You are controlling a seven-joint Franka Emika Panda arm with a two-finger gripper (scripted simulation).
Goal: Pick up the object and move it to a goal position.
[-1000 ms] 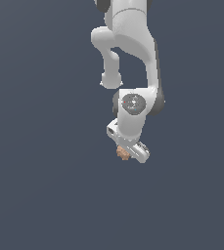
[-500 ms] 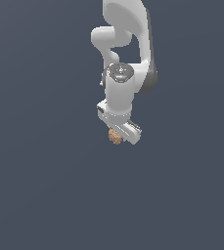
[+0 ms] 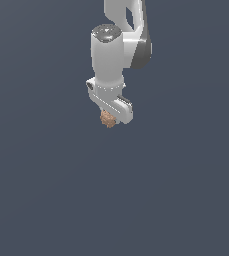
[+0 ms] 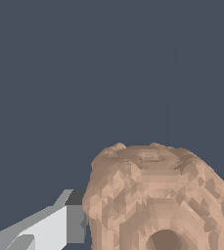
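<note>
The object is a small knobbly tan-orange lump hanging under the white arm in the exterior view. My gripper is shut on it, with the white hand block just above it. In the wrist view the object fills much of the picture, lumpy and brown-orange, with a round dimple on its near face. One white and grey finger presses against its side. The other finger shows only as a grey sliver at the picture's edge. No goal marker shows in either view.
Around the arm there is only a plain dark blue-grey background. No other objects, containers or edges show in either view.
The arm has turned and risen over the last second, carrying the object upward and a little toward the exterior view's left. The gripper has stayed shut on it throughout.
</note>
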